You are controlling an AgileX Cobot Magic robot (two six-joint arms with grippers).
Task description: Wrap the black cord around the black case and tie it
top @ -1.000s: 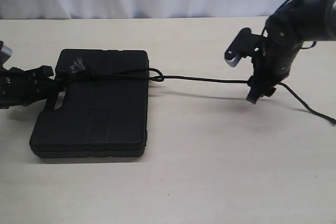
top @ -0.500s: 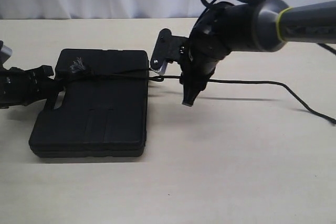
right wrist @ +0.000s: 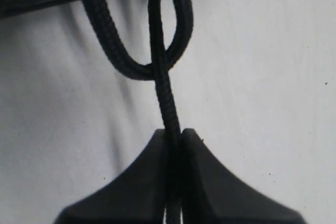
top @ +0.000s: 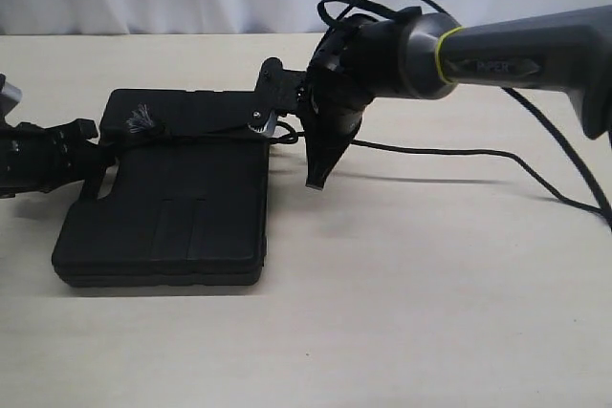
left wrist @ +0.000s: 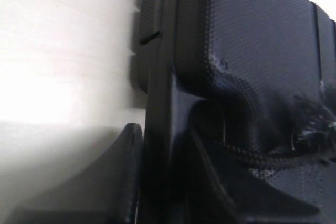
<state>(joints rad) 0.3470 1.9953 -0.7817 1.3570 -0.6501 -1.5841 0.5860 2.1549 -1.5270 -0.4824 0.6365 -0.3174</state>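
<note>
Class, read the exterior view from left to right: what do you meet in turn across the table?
left pincer → black case → right pincer → loose run of the black cord trailing towards the right edge.

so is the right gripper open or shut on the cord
Shut on it: the right gripper pinches the black cord between its closed fingers.

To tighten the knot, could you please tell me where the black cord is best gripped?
Grip the black cord on its single strand just outside the loop beside the black case, from the open table side: it runs straight and alone there. The right gripper grips there.
</note>
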